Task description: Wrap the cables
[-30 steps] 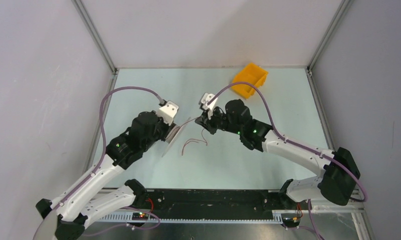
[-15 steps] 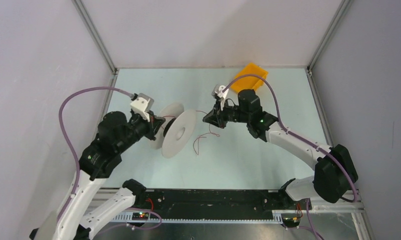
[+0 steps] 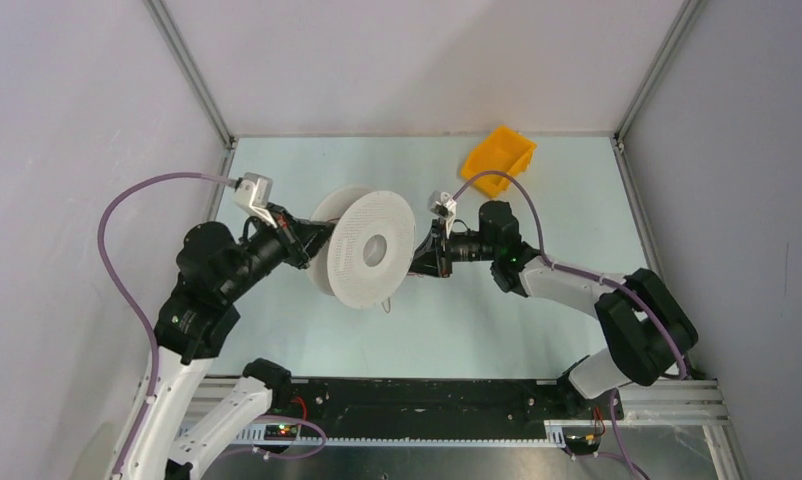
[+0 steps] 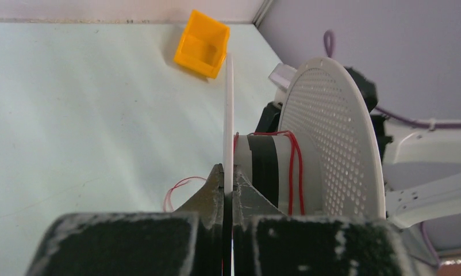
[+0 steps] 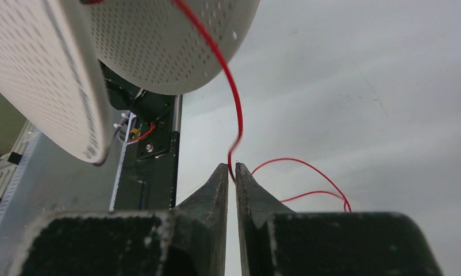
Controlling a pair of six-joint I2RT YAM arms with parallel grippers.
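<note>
A white spool (image 3: 372, 250) with perforated flanges hangs above the table centre, its flat face turned up toward the top camera. My left gripper (image 4: 229, 178) is shut on the thin edge of the near flange (image 4: 229, 103). In the top view, my left gripper (image 3: 310, 242) is at the spool's left. A few turns of thin red cable (image 4: 294, 167) lie on the hub. My right gripper (image 5: 231, 169) is shut on the red cable (image 5: 235, 106), which runs up to the spool (image 5: 159, 40). In the top view, my right gripper (image 3: 418, 262) is just right of the spool. A loose loop (image 5: 308, 172) trails off.
An orange bin (image 3: 499, 158) stands at the back right of the table and also shows in the left wrist view (image 4: 203, 43). A loose red loop (image 4: 175, 190) hangs below the spool. Enclosure walls close in on both sides.
My left arm has swung the spool round so that its flat face now points up. My right gripper has moved down, close against the spool, with the cable.
</note>
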